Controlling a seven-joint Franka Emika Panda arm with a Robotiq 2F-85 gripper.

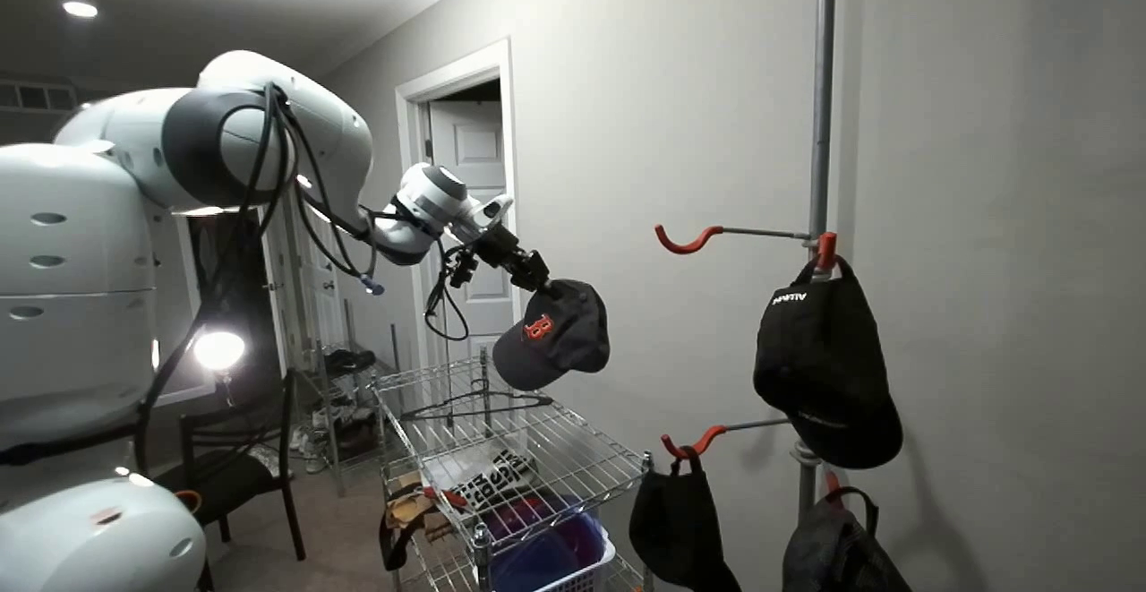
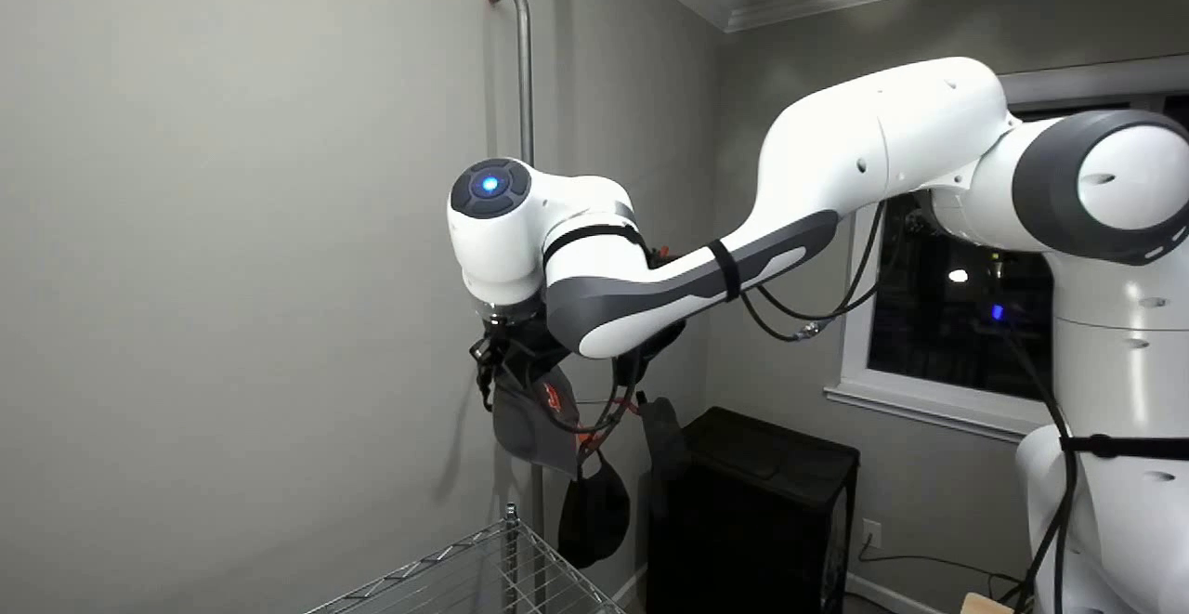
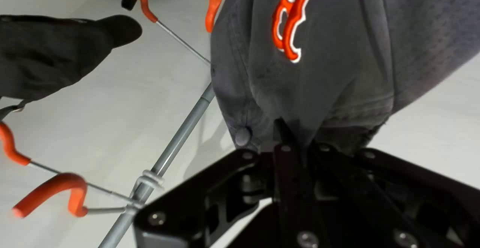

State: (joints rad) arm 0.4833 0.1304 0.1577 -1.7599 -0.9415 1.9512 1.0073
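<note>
My gripper (image 1: 540, 284) is shut on a dark grey-blue cap (image 1: 577, 330) with a red letter B. The cap hangs tilted in the air above a wire shelf, its brim pointing down. It also shows in an exterior view (image 2: 522, 421), partly behind cables. In the wrist view the fingers (image 3: 300, 143) pinch the fabric of the cap (image 3: 337, 68) near its top button. The cap covers the fingertips in part. A red-tipped hook (image 1: 688, 244) sticks out from a grey pole (image 1: 822, 90), to the right of the cap and higher.
A black cap (image 1: 824, 359) hangs on the pole's hook. Another black cap (image 1: 679, 520) hangs on a lower hook (image 1: 712, 440), with a dark cap (image 1: 833, 549) beside it. The wire shelf (image 1: 618, 484) carries a hanger (image 1: 474, 408). A black cabinet (image 2: 752, 512) stands near the pole.
</note>
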